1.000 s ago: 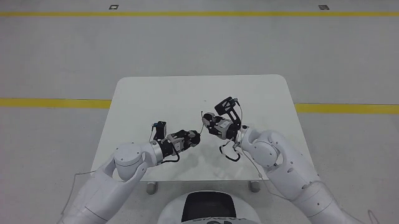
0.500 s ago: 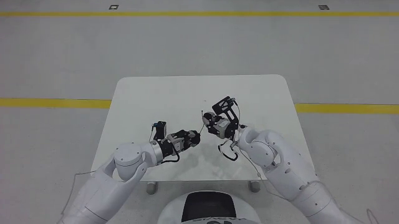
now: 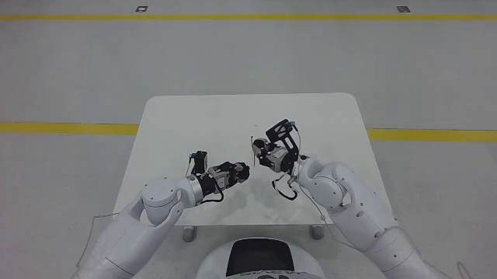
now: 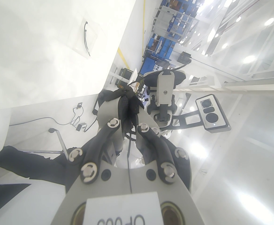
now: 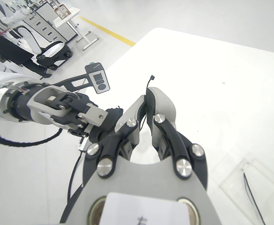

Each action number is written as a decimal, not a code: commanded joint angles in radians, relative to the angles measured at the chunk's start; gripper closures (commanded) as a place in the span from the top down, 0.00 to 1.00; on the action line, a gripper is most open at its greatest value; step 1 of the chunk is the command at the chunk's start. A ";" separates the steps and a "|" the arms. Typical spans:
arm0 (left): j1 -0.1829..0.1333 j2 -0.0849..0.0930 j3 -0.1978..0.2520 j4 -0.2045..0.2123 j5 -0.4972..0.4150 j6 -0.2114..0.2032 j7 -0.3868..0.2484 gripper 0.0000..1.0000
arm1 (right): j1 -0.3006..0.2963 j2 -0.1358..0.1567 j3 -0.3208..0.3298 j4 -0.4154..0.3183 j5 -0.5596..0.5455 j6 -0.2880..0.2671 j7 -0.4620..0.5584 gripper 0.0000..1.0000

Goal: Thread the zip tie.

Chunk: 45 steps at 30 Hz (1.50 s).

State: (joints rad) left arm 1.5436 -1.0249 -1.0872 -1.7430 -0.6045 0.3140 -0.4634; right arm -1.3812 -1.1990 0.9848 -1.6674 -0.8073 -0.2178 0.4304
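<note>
- Step in hand: judged to be bringing the tail of one zip tie (image 5: 148,83) to the head (image 5: 152,77) of the other for threading; the tail is not yet through.
- Right pincer (image 5: 146,98): closed on the zip tie just below the head, which stands free above the pads. The strap runs back between the fingers toward the palm.
- Left pincer (image 4: 128,99): pads pressed together, seemingly on a second tie near its head. A thin dark strand runs from the pads back over the palm, but you cannot confirm the tip itself.
- Position: both pincers are held above the desk (image 3: 178,123), nearer its near edge and about midway between the left and right edges. Their tips are near each other but apart.
- Method: hold the head steady and turn its slot to face the other tie's tail. Bring the tail in slowly along the slot's axis, with little tip showing, so it does not bend aside. Expect the thin strap to flex and slip.
- Clear bag (image 5: 266,181): flat on the desk with a spare tie (image 5: 251,195) inside, well apart from both pincers. Stay above it.
- Room: broad desk surface runs from the pincers to the far edge and far corners, so make your corrections that way. The near edge lies close under the wrists, leaving you little slack for pulling back.
</note>
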 commanded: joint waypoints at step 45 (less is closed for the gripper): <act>0.104 0.010 0.029 0.065 0.300 -0.462 0.053 0.00 | -0.070 0.017 0.046 -0.044 -0.085 -0.113 -0.098 0.00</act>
State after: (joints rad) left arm 1.6494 -1.0151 -1.0583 -1.6790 -0.3151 -0.1452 -0.4185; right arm -1.4512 -1.1817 1.0311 -1.7109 -0.8923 -0.3304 0.3328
